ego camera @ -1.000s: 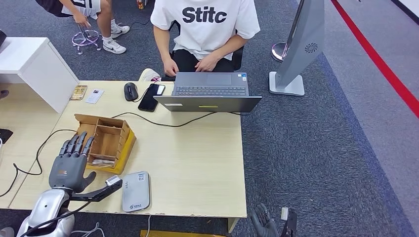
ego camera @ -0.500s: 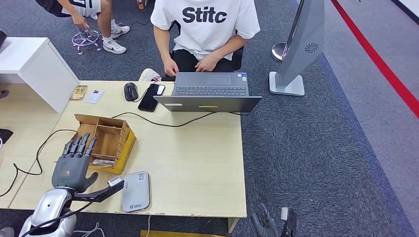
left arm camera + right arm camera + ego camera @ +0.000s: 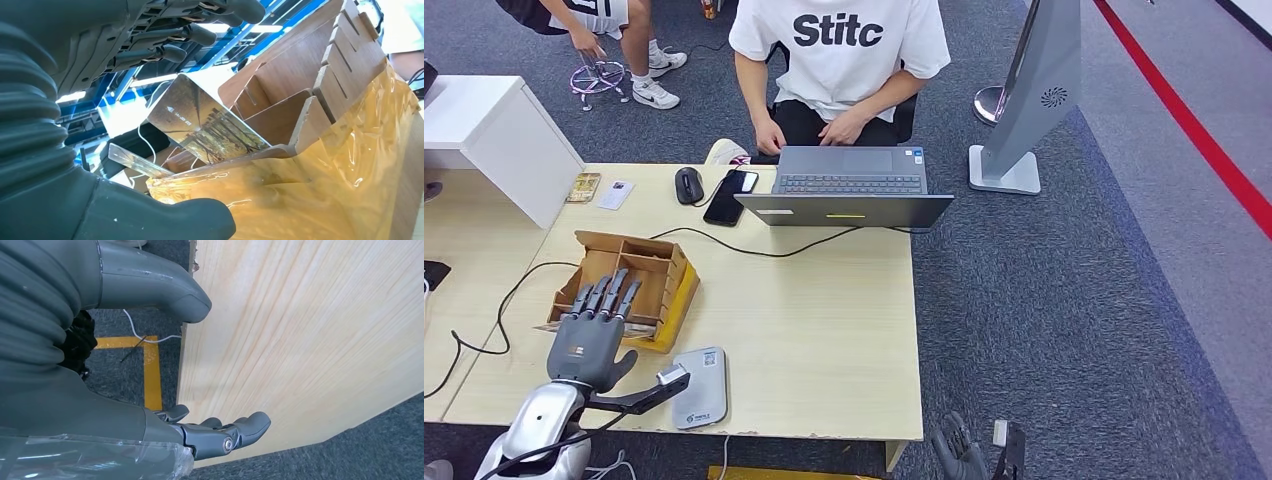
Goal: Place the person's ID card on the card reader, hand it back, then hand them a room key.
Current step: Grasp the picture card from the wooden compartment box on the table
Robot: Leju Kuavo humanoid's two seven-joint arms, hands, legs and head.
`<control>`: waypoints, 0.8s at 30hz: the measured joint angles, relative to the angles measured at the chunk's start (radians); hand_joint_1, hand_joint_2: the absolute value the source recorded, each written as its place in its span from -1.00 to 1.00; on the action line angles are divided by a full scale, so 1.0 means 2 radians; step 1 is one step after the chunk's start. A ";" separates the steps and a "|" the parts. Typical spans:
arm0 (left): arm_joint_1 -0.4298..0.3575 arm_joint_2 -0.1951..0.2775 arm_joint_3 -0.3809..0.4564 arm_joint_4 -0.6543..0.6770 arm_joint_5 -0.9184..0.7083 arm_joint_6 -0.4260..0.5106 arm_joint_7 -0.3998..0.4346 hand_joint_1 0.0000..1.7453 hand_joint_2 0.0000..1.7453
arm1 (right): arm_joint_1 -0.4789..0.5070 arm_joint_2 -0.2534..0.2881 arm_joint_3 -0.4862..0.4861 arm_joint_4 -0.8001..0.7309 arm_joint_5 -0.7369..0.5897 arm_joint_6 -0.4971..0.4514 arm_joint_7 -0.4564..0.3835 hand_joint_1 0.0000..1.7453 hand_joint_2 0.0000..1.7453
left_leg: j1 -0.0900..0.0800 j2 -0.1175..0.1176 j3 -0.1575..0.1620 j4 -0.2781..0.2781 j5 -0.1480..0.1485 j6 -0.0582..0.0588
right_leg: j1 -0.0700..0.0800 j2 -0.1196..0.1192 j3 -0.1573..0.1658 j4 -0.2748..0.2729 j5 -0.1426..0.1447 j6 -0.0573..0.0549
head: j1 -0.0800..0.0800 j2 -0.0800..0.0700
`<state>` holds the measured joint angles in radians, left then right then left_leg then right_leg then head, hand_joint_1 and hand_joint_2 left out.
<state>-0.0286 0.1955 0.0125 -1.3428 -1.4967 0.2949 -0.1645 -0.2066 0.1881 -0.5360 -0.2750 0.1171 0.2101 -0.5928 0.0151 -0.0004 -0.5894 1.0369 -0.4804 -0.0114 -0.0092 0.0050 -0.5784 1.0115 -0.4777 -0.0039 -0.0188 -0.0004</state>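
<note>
My left hand (image 3: 589,335) hovers with fingers spread over the near end of a wooden slotted box (image 3: 646,272) that sits on yellow film. In the left wrist view a room key card (image 3: 205,125) with a forest picture leans in a slot of the box (image 3: 320,85), between my thumb (image 3: 165,220) and fingers (image 3: 175,35); nothing is held. The grey card reader (image 3: 699,388) lies flat at the table's near edge, just right of my wrist. Two small cards (image 3: 615,194) lie at the far left. My right hand (image 3: 959,450) hangs below the table's near right corner, holding nothing (image 3: 220,435).
A person in a white T-shirt (image 3: 839,50) sits behind an open laptop (image 3: 849,185) at the far edge. A phone (image 3: 731,195) and a mouse (image 3: 688,184) lie beside it. Black cables (image 3: 764,250) cross the table (image 3: 824,330). A white cabinet (image 3: 494,140) stands far left.
My left hand has slid right and slightly back, from beside the box's left edge to over its near end. The right hand and the person have stayed put.
</note>
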 joint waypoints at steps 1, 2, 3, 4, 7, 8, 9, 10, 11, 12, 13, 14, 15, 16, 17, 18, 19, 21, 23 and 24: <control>0.000 0.000 0.000 0.000 0.002 0.000 0.001 0.52 1.00 | 0.000 0.000 0.000 0.000 0.000 0.000 0.000 -1.00 1.00 | 0.000 0.000 0.000 0.000 0.000 0.000 | 0.000 0.000 0.000 0.000 0.000 0.000 | 0.000 0.000; 0.001 0.000 0.000 0.000 0.004 -0.001 0.002 1.00 1.00 | 0.000 0.000 0.000 0.000 0.000 0.000 0.000 -1.00 1.00 | 0.000 0.000 0.000 0.000 0.000 0.000 | 0.000 0.000 0.000 0.000 0.000 0.000 | 0.000 0.000; 0.001 0.000 0.000 0.000 0.007 -0.001 0.003 1.00 1.00 | 0.000 0.000 0.000 0.000 0.000 0.000 0.000 -1.00 1.00 | 0.000 0.000 0.000 0.000 0.000 0.000 | 0.000 0.000 0.000 0.000 0.000 0.000 | 0.000 0.000; 0.002 0.000 0.000 0.000 0.010 -0.002 0.003 1.00 1.00 | 0.000 0.000 0.000 0.000 0.000 0.000 0.000 -1.00 1.00 | 0.000 0.000 0.000 0.000 0.000 0.000 | 0.000 0.000 0.000 0.000 0.000 0.000 | 0.000 0.000; 0.004 0.000 0.000 -0.002 0.013 -0.002 0.004 1.00 1.00 | 0.000 0.000 0.000 0.000 0.000 0.000 0.000 -1.00 1.00 | 0.000 0.000 0.000 0.000 0.000 0.000 | 0.000 0.000 0.000 0.000 0.000 0.000 | 0.000 0.000; 0.004 0.000 0.000 -0.003 0.013 -0.002 0.004 1.00 1.00 | 0.000 0.000 0.000 0.000 0.000 0.000 0.000 -1.00 1.00 | 0.000 0.000 0.000 0.000 0.000 0.000 | 0.000 0.000 0.000 0.000 0.000 0.000 | 0.000 0.000; 0.005 0.000 0.000 -0.005 0.013 -0.002 0.004 1.00 1.00 | 0.000 0.000 0.000 0.000 0.000 0.000 0.000 -1.00 1.00 | 0.000 0.000 0.000 0.000 0.000 0.000 | 0.000 0.000 0.000 0.000 0.000 0.000 | 0.000 0.000; 0.005 0.001 0.000 -0.007 0.014 -0.002 0.004 1.00 1.00 | 0.000 0.000 0.000 0.000 0.000 0.000 0.000 -1.00 1.00 | 0.000 0.000 0.000 0.000 0.000 0.000 | 0.000 0.000 0.000 0.000 0.000 0.000 | 0.000 0.000; 0.006 0.001 0.000 -0.008 0.014 -0.002 0.004 1.00 1.00 | 0.000 0.000 0.000 0.000 0.000 0.000 0.000 -1.00 1.00 | 0.000 0.000 0.000 0.000 0.000 0.000 | 0.000 0.000 0.000 0.000 0.000 0.000 | 0.000 0.000; 0.007 0.002 0.000 -0.010 0.014 -0.002 0.004 1.00 1.00 | 0.000 0.000 0.000 0.000 0.000 0.000 0.000 -1.00 1.00 | 0.000 0.000 0.000 0.000 0.000 0.000 | 0.000 0.000 0.000 0.000 0.000 0.000 | 0.000 0.000; 0.007 0.003 0.000 -0.012 0.014 -0.002 0.004 1.00 1.00 | 0.000 0.000 0.000 0.000 0.001 -0.001 0.000 -1.00 1.00 | 0.000 0.000 0.000 0.000 0.000 0.000 | 0.000 0.000 0.000 0.000 0.000 0.000 | 0.000 0.000; 0.008 0.004 0.000 -0.014 0.014 -0.002 0.004 1.00 1.00 | 0.000 0.000 0.000 0.000 0.001 -0.001 0.000 -1.00 1.00 | 0.000 0.000 0.000 0.000 0.000 0.000 | 0.000 0.000 0.000 0.000 0.000 0.000 | 0.000 0.000; 0.008 0.004 0.000 -0.015 0.014 -0.002 0.004 1.00 1.00 | 0.000 0.000 0.000 0.000 0.001 -0.001 0.000 -1.00 1.00 | 0.000 0.000 0.000 0.000 0.000 0.000 | 0.000 0.000 0.000 0.000 0.000 0.000 | 0.000 0.000; 0.009 0.004 0.000 -0.018 0.014 -0.002 0.004 1.00 1.00 | 0.000 0.000 0.000 0.000 0.001 -0.001 0.000 -1.00 1.00 | 0.000 0.000 0.000 0.000 0.000 0.000 | 0.000 0.000 0.000 0.000 0.000 0.000 | 0.000 0.000; 0.009 0.004 0.000 -0.020 0.016 -0.001 0.004 1.00 1.00 | 0.000 0.000 0.000 0.000 0.001 -0.001 0.000 -1.00 1.00 | 0.000 0.000 0.000 0.000 0.000 0.000 | 0.000 0.000 0.000 0.000 0.000 0.000 | 0.000 0.000; 0.010 0.004 0.000 -0.023 0.019 0.000 0.004 1.00 1.00 | 0.000 0.000 0.000 0.000 0.001 -0.001 0.000 -1.00 1.00 | 0.000 0.000 0.000 0.000 0.000 0.000 | 0.000 0.000 0.000 0.000 0.000 0.000 | 0.000 0.000; 0.010 0.004 0.000 -0.028 0.022 0.000 0.004 1.00 1.00 | 0.000 0.000 0.000 0.000 0.001 -0.001 0.000 -1.00 1.00 | 0.000 0.000 0.000 0.000 0.000 0.000 | 0.000 0.000 0.000 0.000 0.000 0.000 | 0.000 0.000; 0.010 0.004 0.000 -0.037 0.030 0.000 0.003 1.00 1.00 | 0.000 0.000 0.000 0.000 0.001 -0.001 0.000 -1.00 1.00 | 0.000 0.000 0.000 0.000 0.000 0.000 | 0.000 0.000 0.000 0.000 0.000 0.000 | 0.000 0.000; 0.010 0.004 0.000 -0.046 0.034 0.000 0.001 1.00 1.00 | 0.000 0.000 0.000 0.000 0.001 -0.001 0.000 -1.00 1.00 | 0.000 0.000 0.000 0.000 0.000 0.000 | 0.000 0.000 0.000 0.000 0.000 0.000 | 0.000 0.000; 0.010 0.004 0.000 -0.049 0.035 0.000 0.000 1.00 1.00 | 0.000 0.000 0.000 0.000 0.001 -0.001 0.000 -1.00 1.00 | 0.000 0.000 0.000 0.000 0.000 0.000 | 0.000 0.000 0.000 0.000 0.000 0.000 | 0.000 0.000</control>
<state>-0.0095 0.2028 0.0126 -1.4415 -1.4277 0.2944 -0.1636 -0.2062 0.1880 -0.5365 -0.2750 0.1185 0.2079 -0.5928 0.0151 -0.0004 -0.5894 1.0370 -0.4804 -0.0114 -0.0092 0.0050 -0.5784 1.0115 -0.4777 -0.0039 -0.0187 -0.0004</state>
